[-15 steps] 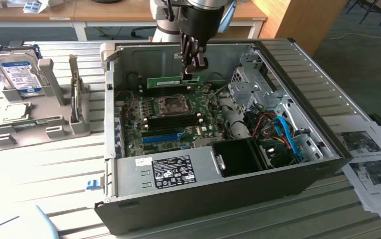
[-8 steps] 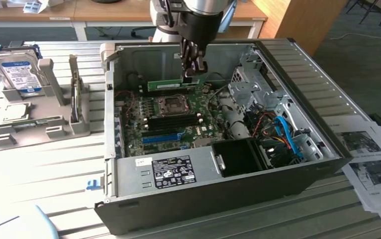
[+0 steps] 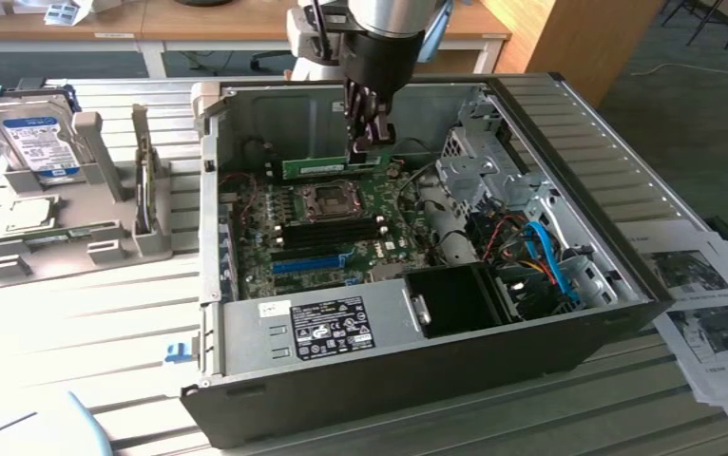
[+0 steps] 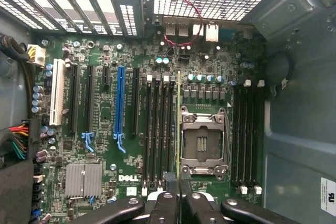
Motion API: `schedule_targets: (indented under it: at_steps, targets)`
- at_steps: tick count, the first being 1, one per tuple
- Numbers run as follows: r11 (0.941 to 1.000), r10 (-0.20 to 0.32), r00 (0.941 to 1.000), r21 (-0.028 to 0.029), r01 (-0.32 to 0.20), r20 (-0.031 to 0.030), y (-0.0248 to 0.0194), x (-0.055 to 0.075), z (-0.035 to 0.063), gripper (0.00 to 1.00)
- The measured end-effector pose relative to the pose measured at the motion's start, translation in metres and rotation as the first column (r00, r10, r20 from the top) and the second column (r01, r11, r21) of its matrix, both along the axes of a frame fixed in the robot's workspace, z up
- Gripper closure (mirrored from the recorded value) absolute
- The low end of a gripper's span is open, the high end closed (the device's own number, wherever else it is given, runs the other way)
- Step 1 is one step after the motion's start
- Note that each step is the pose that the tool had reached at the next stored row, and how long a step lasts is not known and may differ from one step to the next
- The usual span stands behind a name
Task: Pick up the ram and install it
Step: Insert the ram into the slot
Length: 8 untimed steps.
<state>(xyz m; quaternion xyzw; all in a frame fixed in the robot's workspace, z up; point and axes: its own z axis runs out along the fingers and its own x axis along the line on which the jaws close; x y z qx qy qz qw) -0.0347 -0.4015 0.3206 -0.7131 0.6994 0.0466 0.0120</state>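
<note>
Gripper [image 3: 367, 142] clamped on the ram [image 3: 334, 167], over the board [image 4: 105, 114]. Keep it level, square to a slot [image 4: 157, 129] — no tilt.

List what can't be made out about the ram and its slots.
Chips and label on the ram: edge-on in the wrist view, too small in the exterior view.
Latches of the memory slots: too small to tell open or shut.
Printed sheets: cut off by the exterior view's right edge.
</note>
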Motion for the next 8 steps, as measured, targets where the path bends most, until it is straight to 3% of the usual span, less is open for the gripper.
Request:
schedule_targets:
  at_steps: [5, 8]
  targets:
    - [1.0, 0.0, 1.0, 0.0, 0.0, 0.0, 0.0, 0.0, 0.0, 0.89]
    - [1.0, 0.0, 1.0, 0.0002, 0.0, -0.0048, 0.0, 0.0014, -0.0001, 0.89]
